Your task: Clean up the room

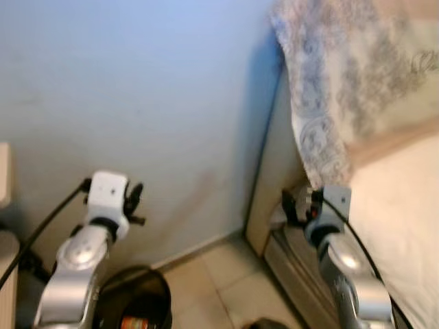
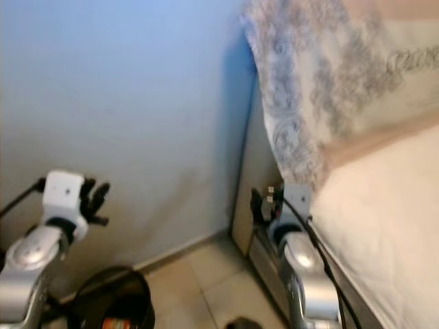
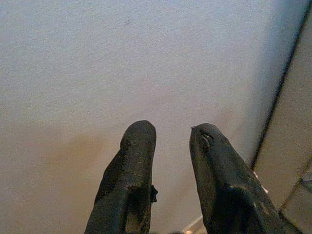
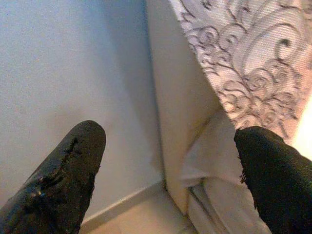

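Note:
I face a pale blue wall (image 1: 137, 89) where it meets a bed. My left gripper (image 1: 134, 202) is raised close to the wall, its two black fingers (image 3: 139, 151) a little apart with nothing between them. My right gripper (image 1: 296, 204) hangs by the bed's cream end board (image 1: 271, 178), wide open and empty, with one black finger (image 4: 73, 161) toward the wall and the other toward the bedding. A grey swirl-patterned bedcover (image 1: 329, 89) hangs over the corner of the bed. Below my left arm stands a round black bin (image 1: 144, 291) with something orange (image 1: 134, 321) inside.
The white mattress (image 1: 405, 212) takes up the right side. Beige floor tiles (image 1: 219, 281) lie between bin and bed, with a small dark object (image 1: 264, 323) at the bottom edge. A cream piece of furniture (image 1: 3, 175) shows at the far left.

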Available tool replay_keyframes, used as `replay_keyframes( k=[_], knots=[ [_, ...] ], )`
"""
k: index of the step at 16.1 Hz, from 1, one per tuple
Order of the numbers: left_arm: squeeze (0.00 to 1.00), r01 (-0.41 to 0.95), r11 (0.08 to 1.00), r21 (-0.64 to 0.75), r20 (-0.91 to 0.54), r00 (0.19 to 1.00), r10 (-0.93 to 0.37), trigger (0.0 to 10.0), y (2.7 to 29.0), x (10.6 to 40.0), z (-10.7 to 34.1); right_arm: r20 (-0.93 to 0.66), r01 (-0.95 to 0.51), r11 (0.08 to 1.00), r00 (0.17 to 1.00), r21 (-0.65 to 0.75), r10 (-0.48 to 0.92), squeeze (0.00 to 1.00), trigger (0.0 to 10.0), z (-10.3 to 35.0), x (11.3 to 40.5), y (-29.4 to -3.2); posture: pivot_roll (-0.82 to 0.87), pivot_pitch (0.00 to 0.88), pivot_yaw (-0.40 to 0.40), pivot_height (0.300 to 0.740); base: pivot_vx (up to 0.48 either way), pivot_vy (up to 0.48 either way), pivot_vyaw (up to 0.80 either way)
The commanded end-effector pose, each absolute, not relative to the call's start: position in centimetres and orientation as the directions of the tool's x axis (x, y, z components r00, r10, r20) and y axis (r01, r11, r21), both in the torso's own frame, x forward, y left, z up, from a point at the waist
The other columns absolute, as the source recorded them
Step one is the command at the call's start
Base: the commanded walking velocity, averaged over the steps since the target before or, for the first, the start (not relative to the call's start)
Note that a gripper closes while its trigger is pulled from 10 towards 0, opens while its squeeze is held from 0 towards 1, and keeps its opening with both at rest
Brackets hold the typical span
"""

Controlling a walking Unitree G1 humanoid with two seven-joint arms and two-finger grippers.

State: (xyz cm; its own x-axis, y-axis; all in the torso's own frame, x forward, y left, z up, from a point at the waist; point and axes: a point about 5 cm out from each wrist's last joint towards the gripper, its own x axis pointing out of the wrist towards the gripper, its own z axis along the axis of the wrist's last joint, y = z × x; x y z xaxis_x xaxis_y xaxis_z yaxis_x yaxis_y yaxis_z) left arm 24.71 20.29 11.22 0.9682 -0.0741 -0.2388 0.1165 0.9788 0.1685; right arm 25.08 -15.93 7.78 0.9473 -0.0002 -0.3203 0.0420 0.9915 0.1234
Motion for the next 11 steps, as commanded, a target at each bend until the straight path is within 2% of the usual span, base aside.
replay_keyframes(
  k=[1, 11],
  knots=[
    [0.00, 0.117, 0.979, 0.165, -0.228, 0.971, -0.078, 10.0, 19.93, 24.84, 11.43, -0.313, 0.051, 0.992, 0.950, 0.113, -0.013, 0.00, 10.0, 7.99, 25.18, -16.42, 0.05, 0.000, 0.045, 0.740, 0.000, 0.000, -0.75],
    [0.00, 0.113, 0.980, 0.163, -0.215, 0.974, -0.077, 10.0, 19.54, 25.06, 11.36, -0.314, 0.042, 0.994, 0.949, 0.096, -0.010, 0.00, 10.0, 7.99, 25.32, -16.48, 0.05, 0.000, 0.043, 0.740, 0.000, 0.000, -0.75]
  ],
)
